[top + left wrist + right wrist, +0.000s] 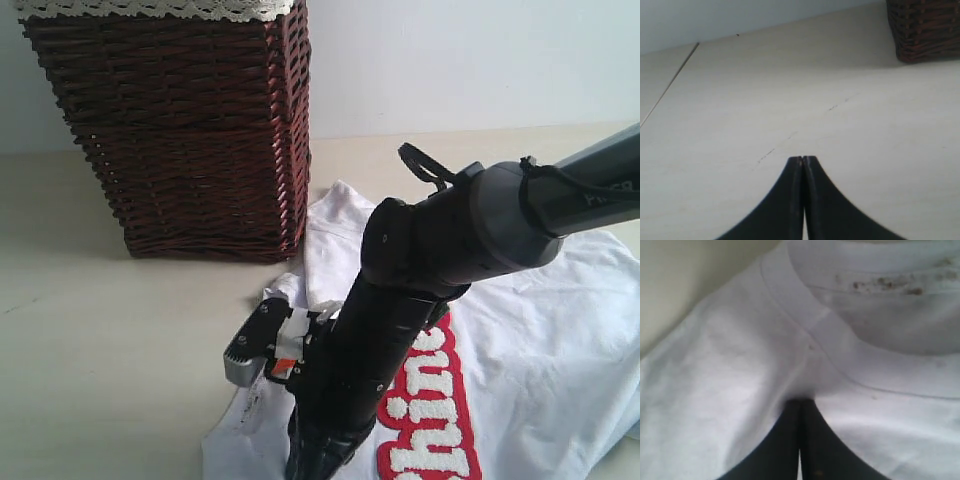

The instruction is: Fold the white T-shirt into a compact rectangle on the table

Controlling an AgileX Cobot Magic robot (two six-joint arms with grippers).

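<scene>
Smooth cream table, rumpled white T-shirt

A big brown basket stands upright at the back. It is woven from dark sticks. White lace runs along its top edge. Behind it is a plain pale wall. The left wrist view shows just one bottom corner of the basket.

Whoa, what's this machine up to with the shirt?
A two-armed robot is starting to fold the white T-shirt, which lies on the table. The right fingers are closed on the cloth near the collar, apparently pinching it. The left fingers are closed over bare table, holding nothing. The shirt lies print up, not yet folded, beside a wicker basket.
</scene>
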